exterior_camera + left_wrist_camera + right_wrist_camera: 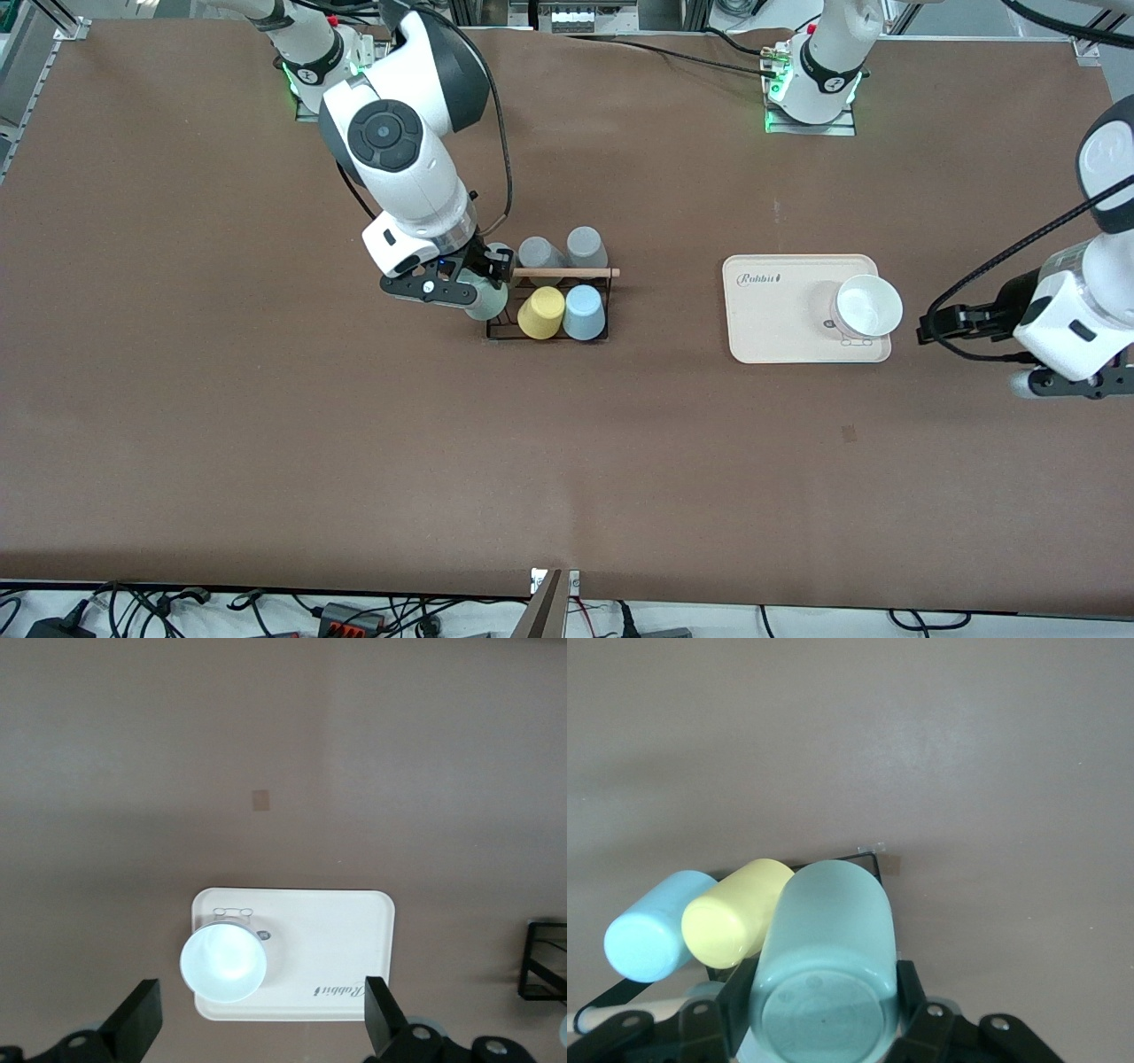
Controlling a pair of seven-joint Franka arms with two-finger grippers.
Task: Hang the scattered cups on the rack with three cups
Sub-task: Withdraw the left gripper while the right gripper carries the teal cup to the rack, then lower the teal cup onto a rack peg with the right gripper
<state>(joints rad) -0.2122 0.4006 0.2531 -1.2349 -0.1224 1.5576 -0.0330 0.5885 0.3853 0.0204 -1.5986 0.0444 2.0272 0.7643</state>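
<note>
My right gripper (474,297) is shut on the pale sage-green cup (487,303), holding it by its sides with its base toward the wrist camera. It holds the sage-green cup (824,957) at the black wire rack's (611,306) corner toward the right arm's end, beside a yellow cup (541,312). I cannot tell whether it sits on a peg. The light blue cup (585,312) hangs on the rack next to the yellow one. My left gripper (261,1028) is open and holds nothing, and it is moving above the table off the cream tray's (354,930) end.
Grey cups (540,255) (586,246) hang on the rack's row away from the front camera, under the wooden rod (567,272). A white cup (868,306) stands mouth-up on the cream tray (771,319) toward the left arm's end.
</note>
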